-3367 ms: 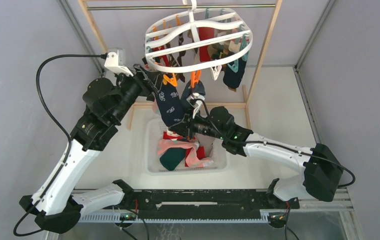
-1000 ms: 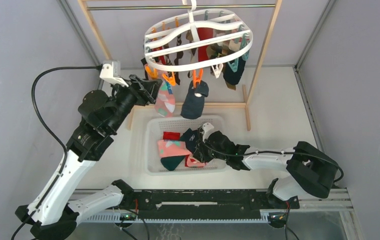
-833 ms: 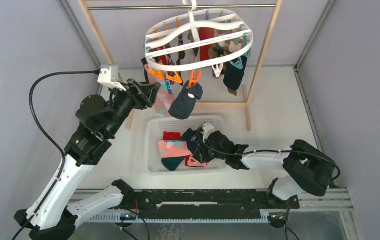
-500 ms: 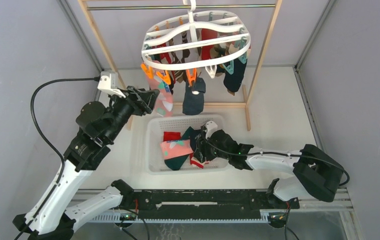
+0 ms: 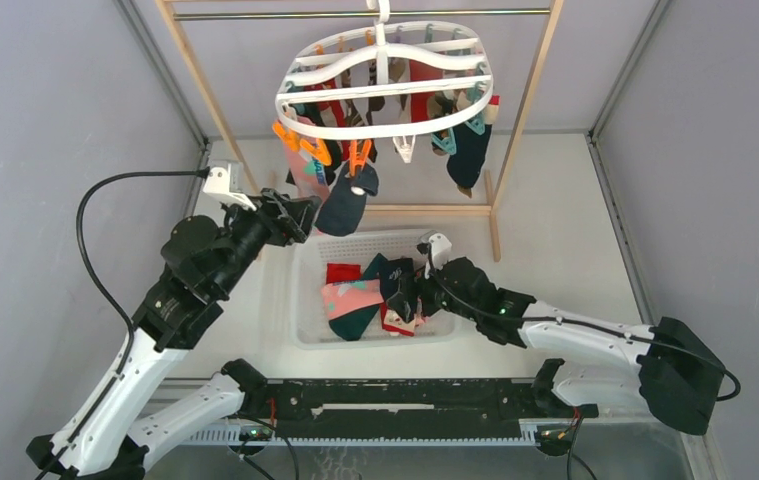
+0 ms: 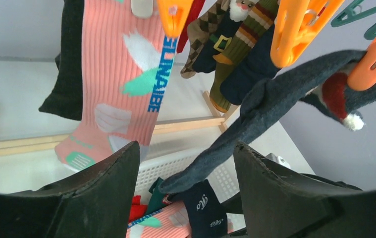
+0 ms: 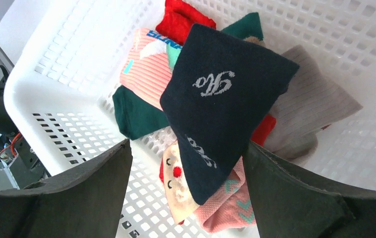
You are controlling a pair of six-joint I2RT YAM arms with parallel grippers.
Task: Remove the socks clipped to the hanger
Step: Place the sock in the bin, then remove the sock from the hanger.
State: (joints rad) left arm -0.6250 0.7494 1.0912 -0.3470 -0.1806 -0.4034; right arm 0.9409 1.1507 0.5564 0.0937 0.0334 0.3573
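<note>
The white oval hanger (image 5: 385, 85) hangs from the rod with several socks on orange, teal and white clips. A salmon pink sock (image 6: 121, 84) hangs at its left and a dark blue-grey sock (image 6: 275, 104) on an orange clip (image 6: 299, 29). My left gripper (image 5: 300, 215) is open just below them; the blue-grey sock's toe shows between its fingers without being pinched. My right gripper (image 7: 186, 148) stands open over the basket. Under it a navy sock with white script (image 7: 225, 99) lies loose on the pile.
The white mesh basket (image 5: 300, 300) sits on the table between the arms, holding red, teal, pink and grey socks. The wooden rack's posts (image 5: 525, 110) and floor bar (image 5: 425, 209) frame the hanger. Grey walls close in on both sides.
My right gripper has opened and let the navy sock drop onto the pile in the basket, then drawn back to the right. The left gripper opened wider and came down. The hanger swung left.
</note>
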